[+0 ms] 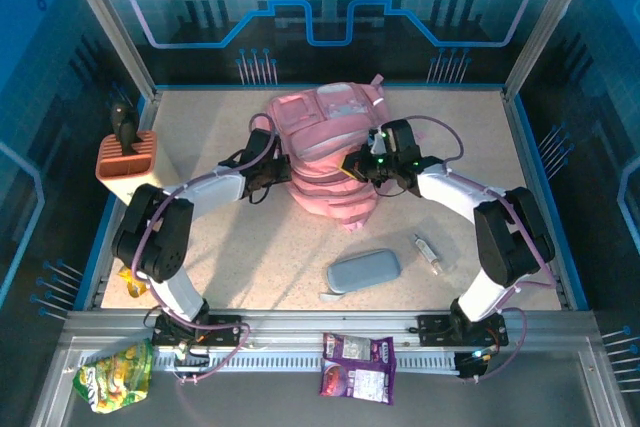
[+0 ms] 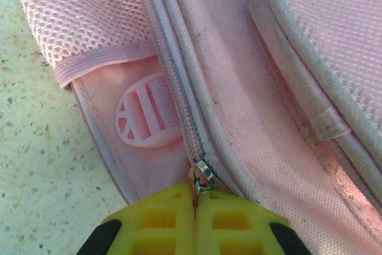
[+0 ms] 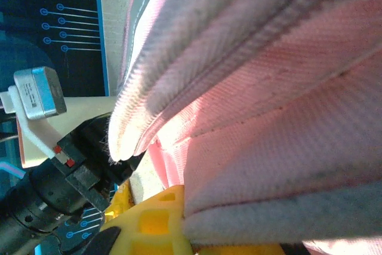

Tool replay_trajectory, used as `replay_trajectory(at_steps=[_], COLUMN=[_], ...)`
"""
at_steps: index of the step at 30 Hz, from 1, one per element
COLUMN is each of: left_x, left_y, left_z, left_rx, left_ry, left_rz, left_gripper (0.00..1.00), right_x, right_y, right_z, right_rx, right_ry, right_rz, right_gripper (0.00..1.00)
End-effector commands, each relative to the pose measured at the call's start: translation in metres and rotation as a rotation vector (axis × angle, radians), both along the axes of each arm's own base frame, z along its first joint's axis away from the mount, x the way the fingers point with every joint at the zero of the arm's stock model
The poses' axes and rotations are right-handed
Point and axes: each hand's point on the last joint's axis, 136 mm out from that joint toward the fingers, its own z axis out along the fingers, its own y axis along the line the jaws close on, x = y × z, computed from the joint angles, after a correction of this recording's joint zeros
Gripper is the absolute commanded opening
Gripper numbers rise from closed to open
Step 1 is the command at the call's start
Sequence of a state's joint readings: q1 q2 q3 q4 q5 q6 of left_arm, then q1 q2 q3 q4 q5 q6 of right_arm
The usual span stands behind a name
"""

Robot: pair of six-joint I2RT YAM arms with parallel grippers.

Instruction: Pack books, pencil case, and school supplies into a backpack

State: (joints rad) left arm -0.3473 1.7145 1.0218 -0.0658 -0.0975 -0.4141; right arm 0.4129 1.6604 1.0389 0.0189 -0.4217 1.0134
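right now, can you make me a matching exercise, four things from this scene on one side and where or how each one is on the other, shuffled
Things:
1. backpack
2. pencil case
3. green snack bag
4. left pincer

Places or states:
a. near-left corner, on the metal ledge
b. shut on a zipper pull
c. middle of the table
d. flat on the table, nearer the arm bases than the backpack

Pairs: 1-c, 2-d, 3-a, 4-b

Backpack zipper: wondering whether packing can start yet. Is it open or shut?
Shut where visible: the backpack's teeth above the slider lie meshed; the left claw pinches the pull.
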Motion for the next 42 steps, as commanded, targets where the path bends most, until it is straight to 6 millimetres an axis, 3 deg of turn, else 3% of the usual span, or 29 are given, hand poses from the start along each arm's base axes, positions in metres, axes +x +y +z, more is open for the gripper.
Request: replay_trajectory(at_steps=[1,4,7,9,15,19,23,27,35,40,41,42], left_x=[0.035,0.033,0.023,0.014,-0.011,-0.027,-0.028,-0.018,0.011,0.009,0.005,0.000], left_y=[0.064,0.066,0.041,0.011,-0.050,-0.079,-0.073,-0.047,-0.001,-0.011,-0.015,-0.018], left_z=[0.011,0.009,0.021,0.033,0.042,0.046,0.036,0.023,0.021,0.022,0.023,0.022], left_rx=[0.138,0.157,0.185,0.177,0.183,0.168,0.196,0.271,0.147,0.112,0.097,0.082], left_ry=[-0.062,-0.057,-0.195,-0.259,-0.284,-0.292,-0.270,-0.241,-0.242,-0.197,-0.190,-0.180], left_rz=[0.200,0.183,0.043,-0.086,-0.306,-0.398,-0.377,-0.324,-0.226,-0.246,-0.256,-0.268], left_gripper=[0.00,0.00,0.00,0.00,0.00,0.00,0.00,0.00,0.00,0.00,0.04,0.16], right_x=[-0.007,-0.004,0.002,0.011,0.041,0.060,0.070,0.073,0.067,0.055,0.051,0.047], right_y=[-0.010,-0.016,-0.019,-0.021,-0.048,-0.066,-0.075,-0.076,-0.074,-0.062,-0.060,-0.058], right_z=[-0.003,-0.003,0.000,0.006,0.023,0.035,0.041,0.041,0.031,0.029,0.029,0.027], right_rx=[-0.045,-0.012,-0.016,-0.046,-0.071,-0.068,-0.065,-0.048,-0.073,-0.071,-0.060,-0.056], right_ry=[0.013,0.021,0.023,-0.010,-0.050,-0.060,-0.073,-0.066,-0.060,-0.059,-0.057,-0.053], right_rz=[0.000,-0.027,-0.019,-0.010,-0.026,-0.005,0.012,0.047,0.056,0.081,0.088,0.094], right_gripper=[0.00,0.00,0.00,0.00,0.00,0.00,0.00,0.00,0.00,0.00,0.00,0.07])
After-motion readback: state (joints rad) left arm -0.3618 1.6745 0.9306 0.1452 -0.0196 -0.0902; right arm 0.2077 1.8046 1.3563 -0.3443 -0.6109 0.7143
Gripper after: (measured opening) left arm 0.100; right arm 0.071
